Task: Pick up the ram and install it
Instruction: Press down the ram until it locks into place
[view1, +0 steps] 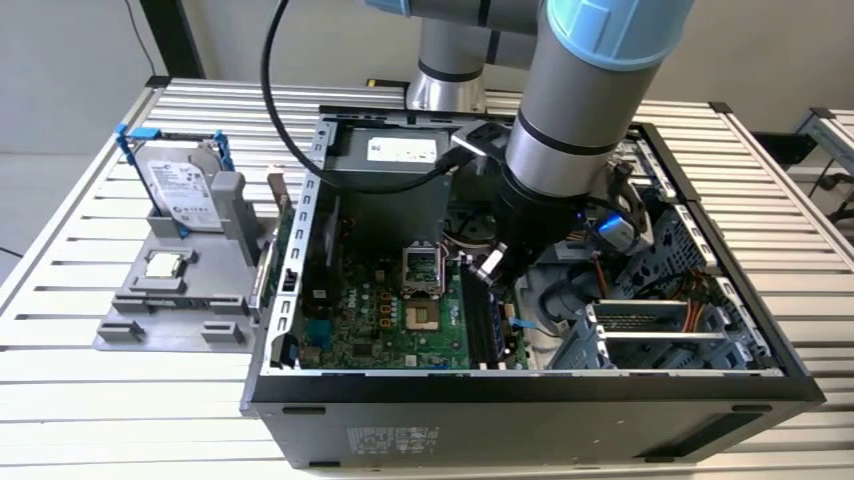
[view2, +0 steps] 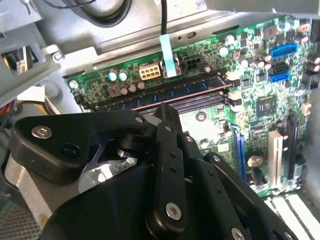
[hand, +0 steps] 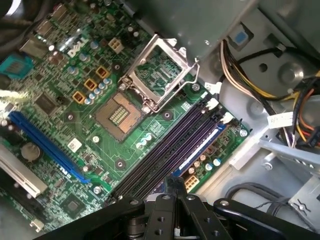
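The ram (view2: 190, 89) is a long dark blue stick with black chips, lying in the outermost memory slot of the green motherboard (view2: 260, 80). In the first wrist view the ram (hand: 200, 146) runs beside the empty purple slots (hand: 170, 150). My gripper (view1: 487, 268) reaches down inside the open computer case, just over those slots. In both wrist views the black fingers (view2: 167, 130) stand together with nothing between them, their tips (hand: 170, 184) close above the slot row. Whether they touch the ram is hidden.
The processor socket (hand: 120, 112) stands open with its metal frame (hand: 160, 70) raised. Cable bundles (view1: 627, 230) and a drive cage (view1: 667, 330) crowd the case on the exterior view's right. Outside, a grey holder (view1: 147, 325) carries a silver hard drive (view1: 180, 190) and a square chip (view1: 163, 265).
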